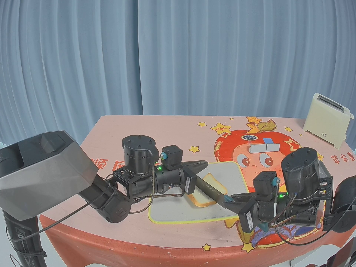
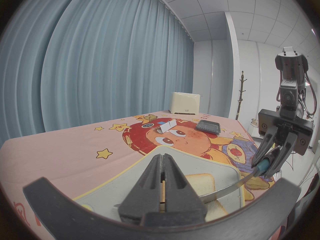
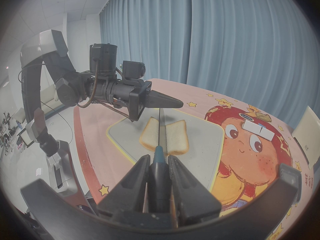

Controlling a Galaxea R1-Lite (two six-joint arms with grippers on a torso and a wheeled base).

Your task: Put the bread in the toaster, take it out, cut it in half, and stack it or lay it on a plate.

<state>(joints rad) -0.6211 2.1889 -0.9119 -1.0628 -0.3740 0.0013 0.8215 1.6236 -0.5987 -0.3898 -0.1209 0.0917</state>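
Flat on the cutting board [image 1: 174,208] lies the bread [image 1: 205,193], between my two hands. It is a pale slice with a tan crust all round. From my right wrist, the bread [image 3: 176,139] shows a half on either side of a thin blade that runs across its middle. Whether the cut goes right through I cannot tell.

That blade belongs to the knife [image 1: 209,189], whose teal handle is clamped in my right hand [image 1: 231,198]. The hand sits low at the board's near right corner, so the slice lies just ahead of its fingertips. My left hand [image 1: 205,164] has its fingers pressed together on nothing and points across the board at the slice's far edge. Its tip is just beside the bread and near the knife's tip. I cannot tell whether it touches either.

The board is light grey with a yellow rim and rests on the bench [image 1: 148,130], which is covered by a pink cloth printed with a cartoon face and stars. A small white and blue card [image 1: 264,146] lies on the face's forehead. A dark tray [image 2: 208,126] lies farther right. The cream toaster [image 1: 328,119] stands at the far right corner, well apart from the slice.
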